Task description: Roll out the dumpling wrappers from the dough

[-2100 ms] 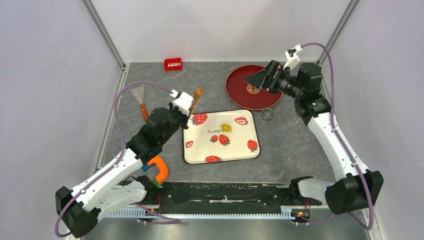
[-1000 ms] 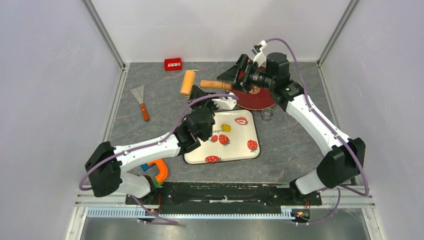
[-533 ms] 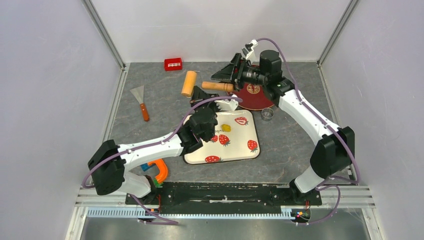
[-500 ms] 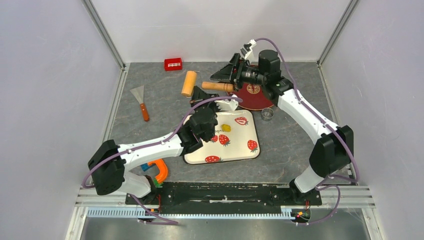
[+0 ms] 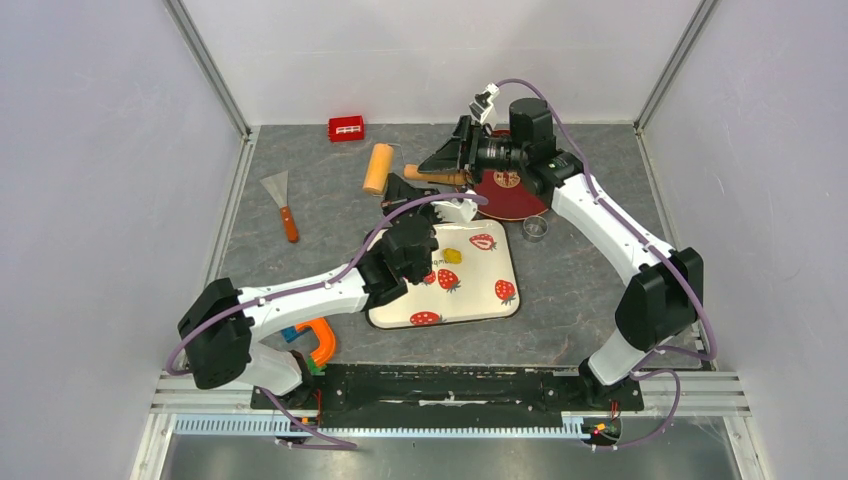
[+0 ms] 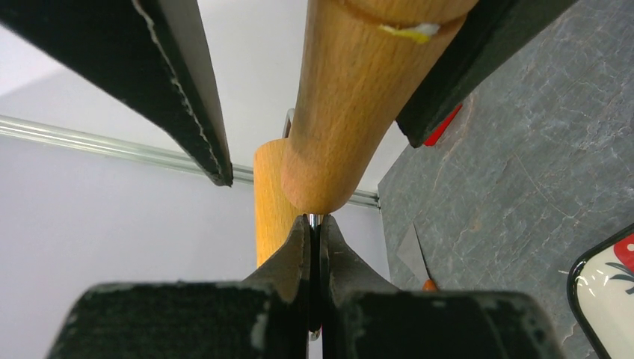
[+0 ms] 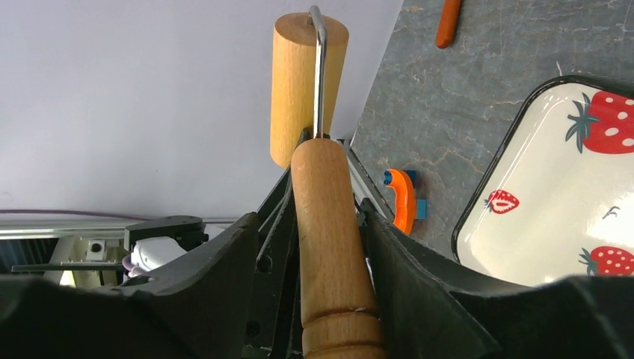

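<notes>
The dough (image 5: 452,255) is a small yellow lump on the strawberry tray (image 5: 470,292). No dumpling wrappers are in view. A wooden roller hangs above the table behind the tray, drum (image 5: 377,167) to the left and handle (image 5: 440,176) to the right. My left gripper (image 6: 315,224) is shut on the roller's thin metal rod (image 7: 320,75), just below the handle (image 6: 351,97). My right gripper (image 7: 308,217) straddles the handle (image 7: 329,247), open. One finger lies against the wood, and a gap remains on the other side.
A red plate (image 5: 520,195) lies under the right wrist, with a small metal ring (image 5: 536,228) beside it. A scraper (image 5: 282,205) and a red box (image 5: 346,128) lie at the far left. An orange clamp (image 5: 318,338) sits near the left arm's base.
The left arm raised and turned the roller and held it there. The right gripper slid left along the handle, and its jaws narrowed around it.
</notes>
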Motion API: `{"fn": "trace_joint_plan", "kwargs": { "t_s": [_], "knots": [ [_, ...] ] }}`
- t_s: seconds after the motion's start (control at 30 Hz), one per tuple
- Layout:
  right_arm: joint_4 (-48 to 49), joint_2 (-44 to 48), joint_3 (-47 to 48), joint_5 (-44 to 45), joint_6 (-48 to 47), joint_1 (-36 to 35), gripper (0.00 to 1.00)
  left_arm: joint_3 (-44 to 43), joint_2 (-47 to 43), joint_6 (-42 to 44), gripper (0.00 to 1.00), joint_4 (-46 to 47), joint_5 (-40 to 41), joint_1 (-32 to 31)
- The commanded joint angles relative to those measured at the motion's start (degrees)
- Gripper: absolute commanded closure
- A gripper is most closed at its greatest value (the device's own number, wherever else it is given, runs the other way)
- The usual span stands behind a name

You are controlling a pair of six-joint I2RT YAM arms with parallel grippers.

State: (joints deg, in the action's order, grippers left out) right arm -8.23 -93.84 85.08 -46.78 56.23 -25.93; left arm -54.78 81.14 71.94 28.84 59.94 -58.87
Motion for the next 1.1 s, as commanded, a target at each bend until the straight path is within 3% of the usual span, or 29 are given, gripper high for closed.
{"fn": "trace_joint_plan", "kwargs": {
  "t_s": [0.0,0.2,0.3,0.43,0.5,0.63,0.7,0.8,0.97,1.07],
  "knots": [
    [-0.5,0.6,1.5,-1.6,-1.3,-0.7,0.45,-3.8,0.6,2.8,0.98,2.5,0.2,-0.8],
    [-0.3,1.1,-0.2,-0.9,-1.0,-0.8,0.56,-3.7,1.0,2.3,0.98,2.5,1.1,-1.3],
    [1.0,1.4,-0.8,-0.8,-0.2,-0.9,0.67,-3.5,0.9,2.1,0.98,2.6,1.2,-1.4],
    [2.6,1.8,-1.9,-0.3,0.3,-1.0,0.92,-3.5,0.8,2.0,0.98,3.1,1.3,-1.4],
    [2.9,2.2,-2.3,0.2,0.0,-1.0,0.99,-3.7,0.8,1.8,0.98,3.5,1.3,-1.4],
    [3.2,2.4,-2.4,1.0,-0.9,-0.9,1.00,-3.9,0.7,-0.1,0.93,3.5,1.4,-1.5],
    [3.3,2.5,-2.5,1.6,-1.4,-0.8,1.00,-3.8,0.3,-2.6,0.48,3.4,1.2,-1.4],
    [2.8,2.4,-2.7,2.2,-2.7,-0.3,1.00,-2.9,-0.6,-7.4,0.22,2.0,0.9,-1.5],
    [1.3,3.1,-4.8,4.0,-6.4,2.2,1.00,-1.8,-3.2,-21.8,0.18,-7.3,1.0,-1.7],
    [-1.0,4.0,-5.9,5.0,-10.5,4.4,1.00,-2.4,-5.9,-39.3,0.18,-20.5,-1.5,-1.8]
  ]
}}
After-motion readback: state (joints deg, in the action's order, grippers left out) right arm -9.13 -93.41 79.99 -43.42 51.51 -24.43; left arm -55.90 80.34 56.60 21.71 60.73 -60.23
